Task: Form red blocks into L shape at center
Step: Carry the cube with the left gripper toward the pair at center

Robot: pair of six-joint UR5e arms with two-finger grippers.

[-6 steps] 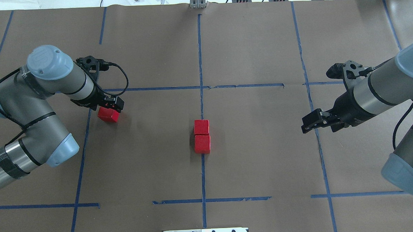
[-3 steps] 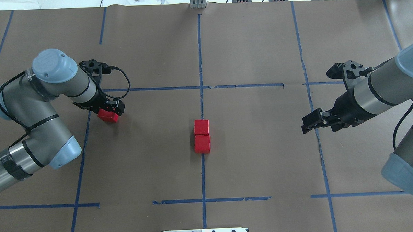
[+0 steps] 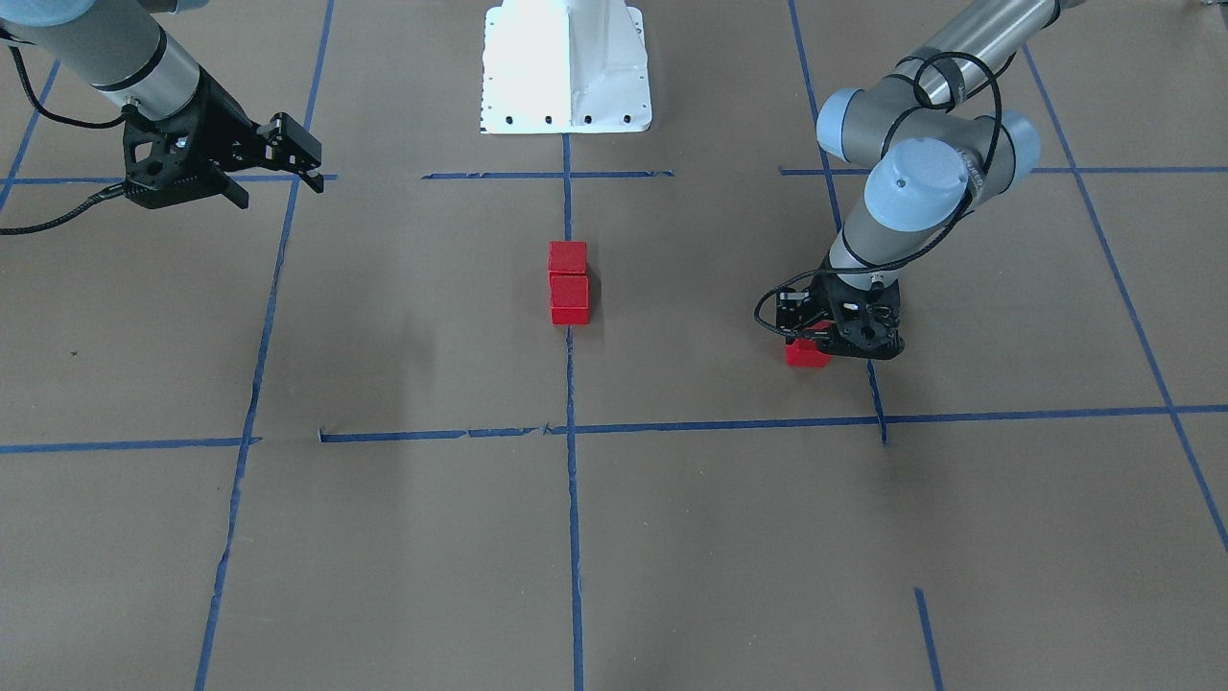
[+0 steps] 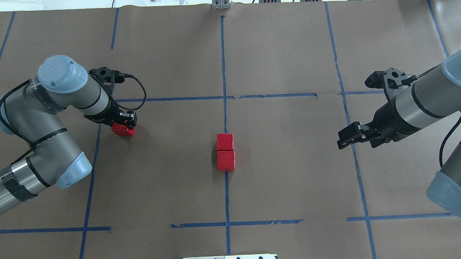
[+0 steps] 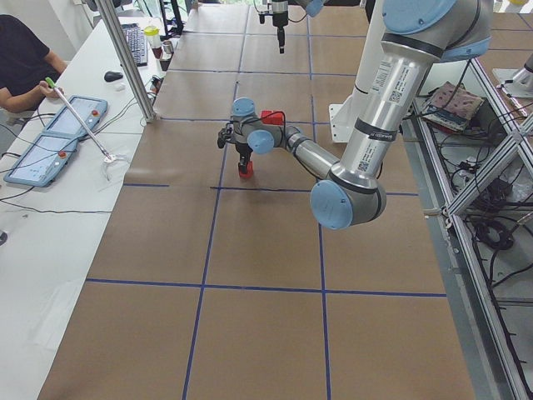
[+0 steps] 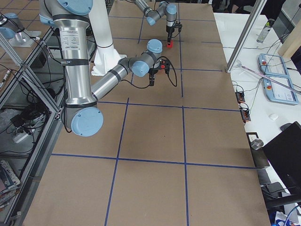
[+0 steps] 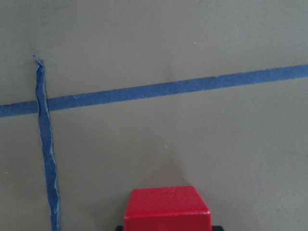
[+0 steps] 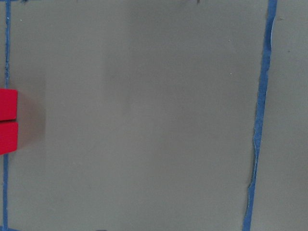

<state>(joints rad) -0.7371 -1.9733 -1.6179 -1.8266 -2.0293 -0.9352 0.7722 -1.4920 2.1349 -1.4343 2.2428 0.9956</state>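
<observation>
Logging the front-facing view first: a pair of red blocks (image 3: 569, 299) sits mid-bench on the long blue tape line (image 3: 573, 537), touching face to face, one behind the other along the line. The third red block (image 3: 802, 356) rests on the paper well apart from them, toward the bench end on the robot's left, just beside a cross tape line (image 3: 878, 403). The left end effector (image 3: 817, 342) points straight down over this block, with its fingers either side. I cannot tell whether it is clenched on the block or only around it. The right end effector (image 3: 273, 173) hangs above the bench toward the opposite end, fingers spread, released and holding nothing. The white base (image 3: 566, 67) stands at the robot-side edge.

Overhead view: the pair (image 4: 226, 161) lies in line with the tape. The third block (image 4: 121, 130) is partly covered by the left end effector (image 4: 124, 124). The right end effector (image 4: 355, 140) is over a cross line, well apart from the pair.

Left wrist view: the third block (image 7: 166, 208) fills the bottom centre, top face showing, with two tape lines meeting beyond it.

Right wrist view: the pair (image 8: 7, 137) shows at the left edge, faces touching.
</observation>
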